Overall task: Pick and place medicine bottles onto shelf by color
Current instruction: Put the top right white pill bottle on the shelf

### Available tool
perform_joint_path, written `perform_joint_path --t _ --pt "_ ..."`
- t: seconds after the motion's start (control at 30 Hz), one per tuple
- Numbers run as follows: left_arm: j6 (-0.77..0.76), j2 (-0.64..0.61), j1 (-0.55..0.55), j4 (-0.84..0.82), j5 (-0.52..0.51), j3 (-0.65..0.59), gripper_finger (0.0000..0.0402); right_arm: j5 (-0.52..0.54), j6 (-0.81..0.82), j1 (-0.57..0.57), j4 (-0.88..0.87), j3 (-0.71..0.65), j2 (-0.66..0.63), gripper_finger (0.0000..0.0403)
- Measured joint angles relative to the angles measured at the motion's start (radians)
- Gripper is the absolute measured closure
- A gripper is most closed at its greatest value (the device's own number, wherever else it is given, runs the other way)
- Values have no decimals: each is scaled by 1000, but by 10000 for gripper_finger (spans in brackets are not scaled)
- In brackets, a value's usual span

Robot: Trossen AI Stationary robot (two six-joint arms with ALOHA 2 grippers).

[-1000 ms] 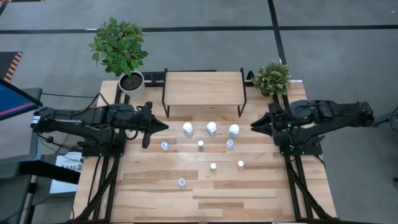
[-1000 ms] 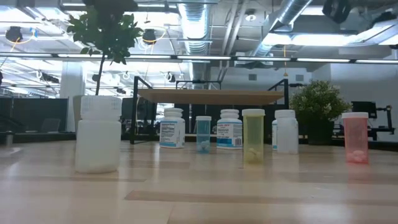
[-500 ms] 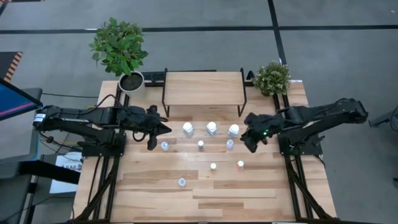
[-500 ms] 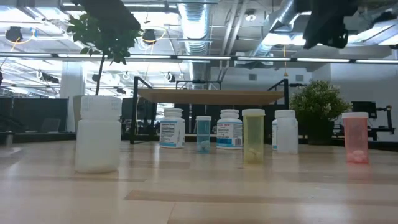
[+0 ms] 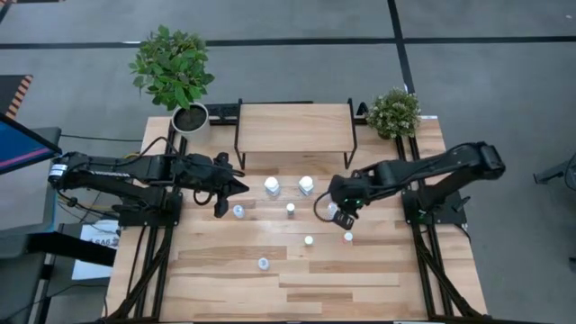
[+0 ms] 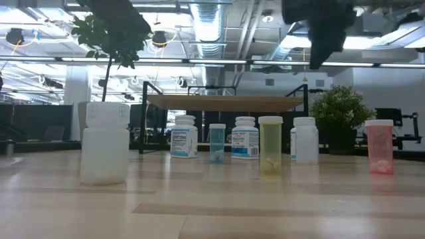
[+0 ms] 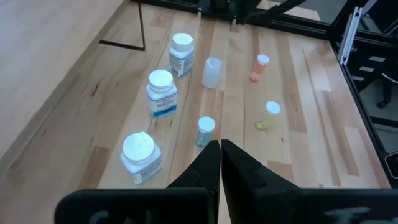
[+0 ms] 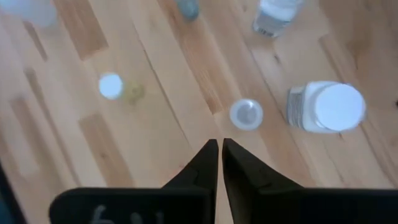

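Nine bottles stand upright on their bases on the table in front of the shelf (image 5: pixel 294 128). Two white ones (image 5: pixel 272 186) (image 5: pixel 306 184) show from above; the third (image 8: pixel 326 107) shows in the right wrist view. Pale-blue bottles (image 5: pixel 238 211) (image 5: pixel 290 209) stand just nearer. A yellow one (image 5: pixel 309 240), an orange one (image 5: pixel 348 237) and a pale one (image 5: pixel 263 264) are nearest. My left gripper (image 5: pixel 241 186) is shut and empty, left of the white row. My right gripper (image 5: pixel 329 203) is nearly shut and empty, raised above the right-hand white bottle and a pale-blue bottle (image 8: pixel 246 114).
A potted plant in a white pot (image 5: pixel 190 117) stands at the table's far left corner. A smaller bushy plant (image 5: pixel 393 112) stands at the far right corner. Bare wooden tabletop (image 5: pixel 306 292) lies toward the near edge.
My right gripper has swung from the table's right side toward the left, out over the right end of the bottle rows, and has tipped to point downward. My left gripper has dipped slightly. No bottle has moved.
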Motion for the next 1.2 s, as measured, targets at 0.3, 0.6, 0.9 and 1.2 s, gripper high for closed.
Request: perform_joint_path --t 0.3,0.6,0.9,1.2 --pt "-23 0 0 0 0 0 389 -5 -27 0 -16 33 126 284" --pt "-179 0 0 -2 2 0 314 -7 25 -9 -42 39 189 184" --pt "-272 0 0 -3 0 0 197 -9 36 -61 -63 37 221 157" --pt "-272 0 0 -4 -51 0 146 -8 28 -87 -53 37 222 158"
